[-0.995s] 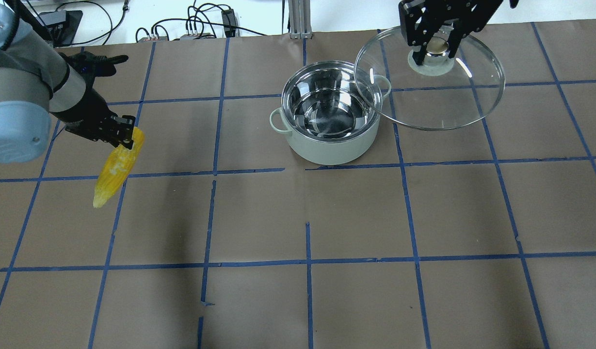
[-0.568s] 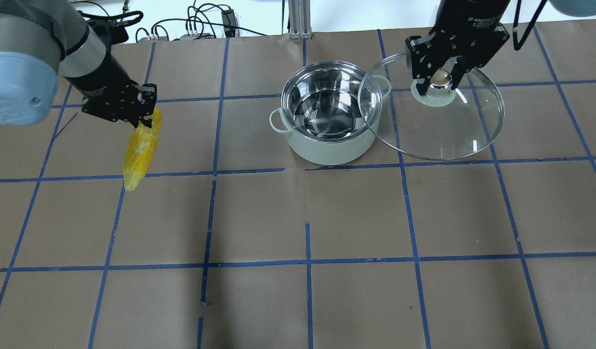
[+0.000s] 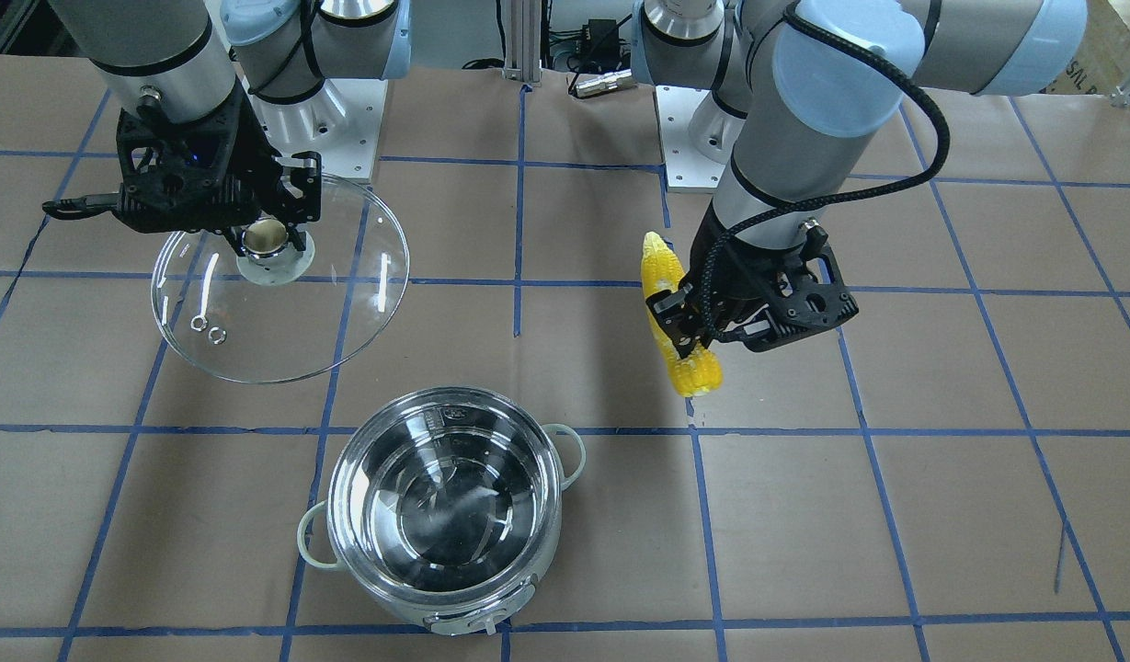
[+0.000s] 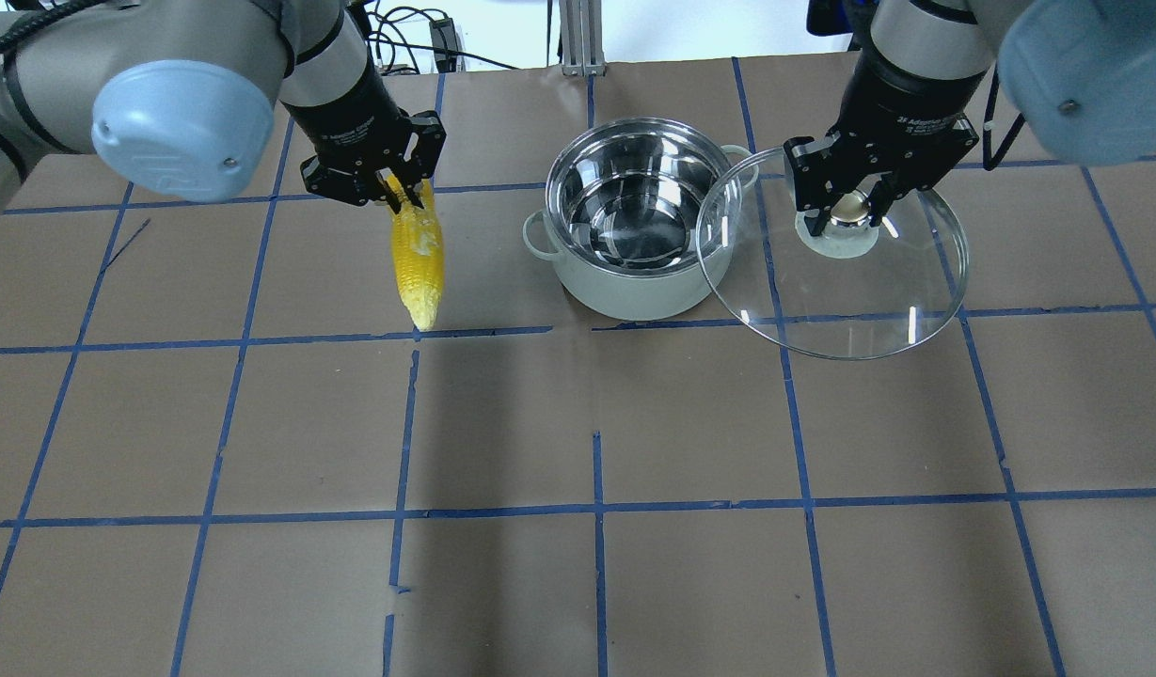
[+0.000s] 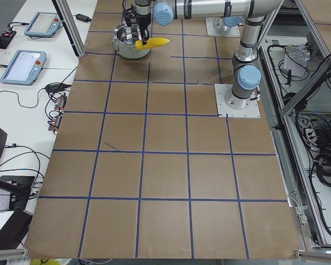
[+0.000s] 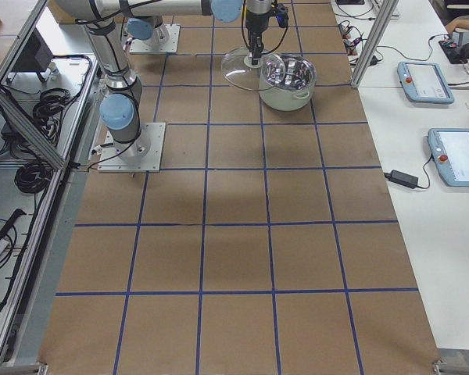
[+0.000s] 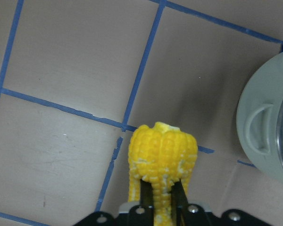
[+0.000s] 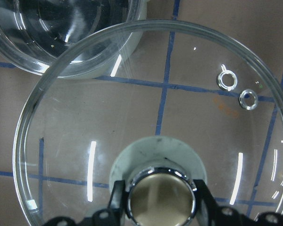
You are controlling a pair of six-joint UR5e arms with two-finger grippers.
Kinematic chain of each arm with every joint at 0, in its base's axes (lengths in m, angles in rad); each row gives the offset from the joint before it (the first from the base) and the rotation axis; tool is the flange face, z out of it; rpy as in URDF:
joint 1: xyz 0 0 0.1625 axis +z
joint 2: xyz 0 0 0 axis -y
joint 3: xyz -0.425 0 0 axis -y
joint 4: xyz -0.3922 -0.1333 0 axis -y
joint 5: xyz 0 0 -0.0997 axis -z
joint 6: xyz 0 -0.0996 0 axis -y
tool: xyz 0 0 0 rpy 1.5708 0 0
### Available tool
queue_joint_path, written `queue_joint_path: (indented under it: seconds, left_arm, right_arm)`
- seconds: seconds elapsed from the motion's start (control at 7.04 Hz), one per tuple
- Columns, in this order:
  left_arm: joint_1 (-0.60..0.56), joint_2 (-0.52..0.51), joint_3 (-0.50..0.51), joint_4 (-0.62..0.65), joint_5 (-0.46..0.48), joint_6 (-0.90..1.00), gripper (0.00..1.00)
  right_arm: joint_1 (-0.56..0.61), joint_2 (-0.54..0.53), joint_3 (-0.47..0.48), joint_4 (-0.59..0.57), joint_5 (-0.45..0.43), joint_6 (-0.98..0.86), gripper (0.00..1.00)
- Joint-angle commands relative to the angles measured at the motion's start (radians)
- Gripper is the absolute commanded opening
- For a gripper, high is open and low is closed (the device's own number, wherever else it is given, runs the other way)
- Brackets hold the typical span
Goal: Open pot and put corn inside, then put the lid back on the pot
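The pot (image 4: 625,293) stands uncovered on the brown papered surface (image 4: 690,423), which is marked into squares by blue tape (image 4: 596,512). It sits in the half farther from the robot, near the middle of the surface's width. Its polished inside mirrors the lights, and one pale loop handle (image 4: 538,235) sticks out on each side.

The left end effector (image 4: 396,197) is clamped on the corn (image 4: 418,259). Its two fingers (image 7: 178,195) press against opposite sides of the cob close to the thick end, as the left wrist view shows plainly. The corn is carried in the air to the left of the pot, outside it and not touching it. The tapered tip points back toward the robot's side of the surface and the blunt end away from it. In the left wrist view the pot's pale wall and one handle show at the edge, beside the cob but apart from it.

The right end effector (image 4: 848,209) grips the shiny knob (image 8: 161,197) of the lid (image 4: 860,310), one finger on either side of it, above the pale disc (image 8: 129,157) at the centre of the glass. The lid hangs off the pot, on its right. From overhead its clear rim overlaps the pot's right handle and rim. The front-facing view shows a gap between the two, with the lid nearer the robot's base and raised above the surface. Two small metal rings (image 8: 226,80) are set in the glass near its edge
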Motion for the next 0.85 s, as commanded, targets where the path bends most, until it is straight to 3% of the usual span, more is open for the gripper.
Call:
queue_joint_path:
  seconds: [0.0, 0.28, 0.43, 0.57, 0.71]
  left_arm:
    - [-0.086, -0.081, 0.039, 0.097, -0.025, -0.157, 0.07]
    - [-0.129, -0.168, 0.122, 0.117, -0.026, -0.253, 0.04]
    - [-0.143, -0.213, 0.171, 0.117, -0.026, -0.271, 0.04]
    - [-0.155, -0.268, 0.218, 0.166, -0.084, -0.309, 0.04]
    - [-0.158, -0.303, 0.258, 0.191, -0.122, -0.370, 0.03]
  right_arm:
    - [-0.001, -0.014, 0.003, 0.003, -0.003, 0.011, 0.16]
    - [0.002, -0.059, 0.053, -0.016, 0.006, 0.006, 0.16]
    - [0.008, -0.083, 0.095, -0.117, 0.003, 0.005, 0.16]
    - [0.008, -0.080, 0.116, -0.201, 0.009, 0.009, 0.17]
    - [0.008, -0.083, 0.113, -0.204, 0.012, 0.011, 0.17]
